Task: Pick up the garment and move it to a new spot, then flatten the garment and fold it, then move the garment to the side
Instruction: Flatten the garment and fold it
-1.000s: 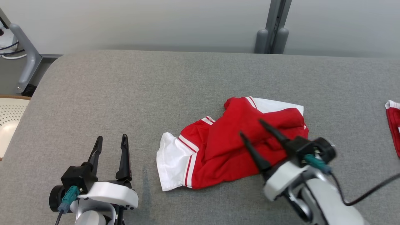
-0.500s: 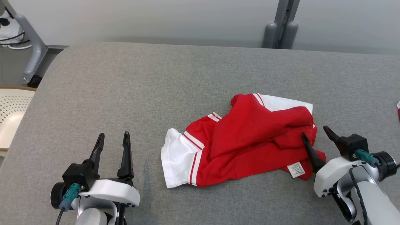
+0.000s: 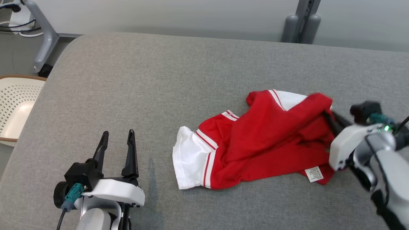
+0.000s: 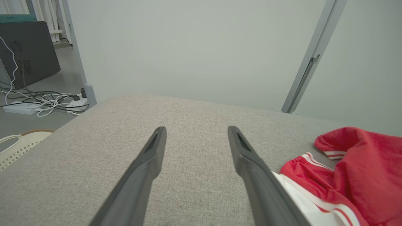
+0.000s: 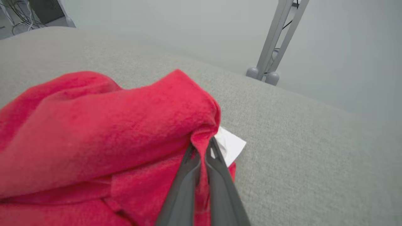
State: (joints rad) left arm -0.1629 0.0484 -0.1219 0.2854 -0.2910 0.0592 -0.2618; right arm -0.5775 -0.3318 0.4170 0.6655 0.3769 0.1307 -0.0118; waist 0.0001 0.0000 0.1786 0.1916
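Note:
A crumpled red garment (image 3: 262,143) with white panels and striped trim lies right of centre on the grey padded table (image 3: 143,89). My right gripper (image 3: 330,115) is shut on its upper right red edge, lifting a fold a little. In the right wrist view the two fingers pinch the red cloth (image 5: 94,135) at the gripper (image 5: 201,147), with a corner of a white panel beside them. At the lower left my left gripper (image 3: 116,142) rests open above bare table, well left of the garment. In the left wrist view this gripper (image 4: 194,141) is open, and the garment (image 4: 351,175) lies to its right.
A cream perforated basket (image 3: 14,108) stands off the table's left edge. Grey metal posts (image 3: 298,27) rise behind the far edge, and a frame leg with cables (image 3: 38,35) stands at the back left. Bare grey table stretches across the left and far side.
The camera has shifted, sliding the scene right. My right gripper moved from the garment's lower right up to its upper right edge and shut on the red cloth. The left arm stayed still.

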